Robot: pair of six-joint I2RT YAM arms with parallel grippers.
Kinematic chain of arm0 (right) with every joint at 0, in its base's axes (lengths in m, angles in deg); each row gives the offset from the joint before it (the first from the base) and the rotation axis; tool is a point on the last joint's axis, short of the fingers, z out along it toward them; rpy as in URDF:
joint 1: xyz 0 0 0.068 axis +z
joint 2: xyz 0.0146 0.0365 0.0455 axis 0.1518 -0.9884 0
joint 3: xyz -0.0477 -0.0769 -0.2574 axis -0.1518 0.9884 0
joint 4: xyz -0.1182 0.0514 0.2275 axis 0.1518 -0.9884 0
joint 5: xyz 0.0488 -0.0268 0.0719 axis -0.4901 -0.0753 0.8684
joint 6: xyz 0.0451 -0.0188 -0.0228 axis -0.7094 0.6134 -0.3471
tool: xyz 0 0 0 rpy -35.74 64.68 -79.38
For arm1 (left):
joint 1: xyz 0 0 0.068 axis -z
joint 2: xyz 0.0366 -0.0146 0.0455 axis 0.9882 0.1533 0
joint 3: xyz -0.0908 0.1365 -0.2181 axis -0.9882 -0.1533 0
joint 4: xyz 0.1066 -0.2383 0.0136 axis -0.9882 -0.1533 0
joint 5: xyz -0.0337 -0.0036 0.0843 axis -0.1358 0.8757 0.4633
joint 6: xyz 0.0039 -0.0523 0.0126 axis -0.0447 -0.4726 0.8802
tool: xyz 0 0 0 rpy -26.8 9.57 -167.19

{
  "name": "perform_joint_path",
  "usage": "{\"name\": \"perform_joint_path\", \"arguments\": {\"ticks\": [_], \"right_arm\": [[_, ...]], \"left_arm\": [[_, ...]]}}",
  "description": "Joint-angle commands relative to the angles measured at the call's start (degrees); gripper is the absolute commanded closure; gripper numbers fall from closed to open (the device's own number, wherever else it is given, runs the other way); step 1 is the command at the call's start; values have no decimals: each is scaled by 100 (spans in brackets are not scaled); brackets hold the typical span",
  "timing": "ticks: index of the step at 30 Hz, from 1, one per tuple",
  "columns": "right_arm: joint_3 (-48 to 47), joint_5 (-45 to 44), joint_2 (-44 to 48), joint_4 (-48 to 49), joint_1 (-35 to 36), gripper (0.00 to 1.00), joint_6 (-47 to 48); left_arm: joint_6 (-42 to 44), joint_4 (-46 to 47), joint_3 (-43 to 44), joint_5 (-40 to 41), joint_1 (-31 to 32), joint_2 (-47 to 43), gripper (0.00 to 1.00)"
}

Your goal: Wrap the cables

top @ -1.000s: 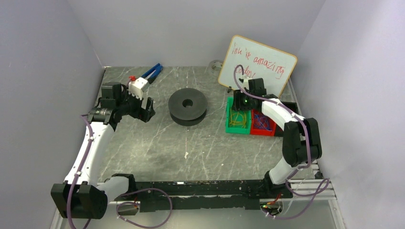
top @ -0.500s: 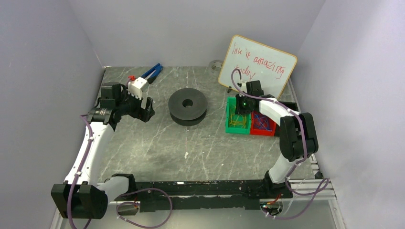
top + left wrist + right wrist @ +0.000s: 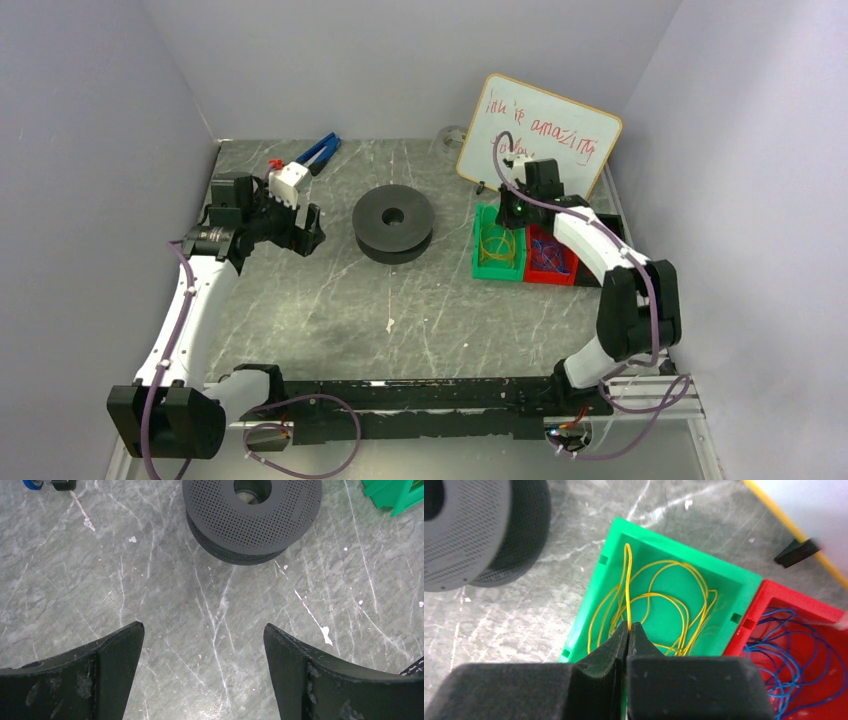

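Right wrist view: right gripper pinches one strand of the cables, loops lying in the green bin; strand end possibly hidden. Grip judged for drawing wire toward the black spool; left gripper spread wide, facing spool, free to steady it

The thin yellow wire disappears at its lower end between the right gripper's pressed fingers; the red plastic bin is cropped.
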Motion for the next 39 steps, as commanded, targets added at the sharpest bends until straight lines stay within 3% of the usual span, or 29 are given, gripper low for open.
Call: {"name": "perform_joint_path", "arguments": {"ticks": [1,17,39], "right_arm": [[-412,-114,687,18,76,100,231],[-1067,-610,1741,-197,150,100,641],[-3802,-811,1721,-1037,148,100,774]], "left_arm": [[6,175,-35,-153,-24,-124,6],[1,166,-28,-177,-31,-168,6],[-17,166,-24,-150,-30,-203,6]]}}
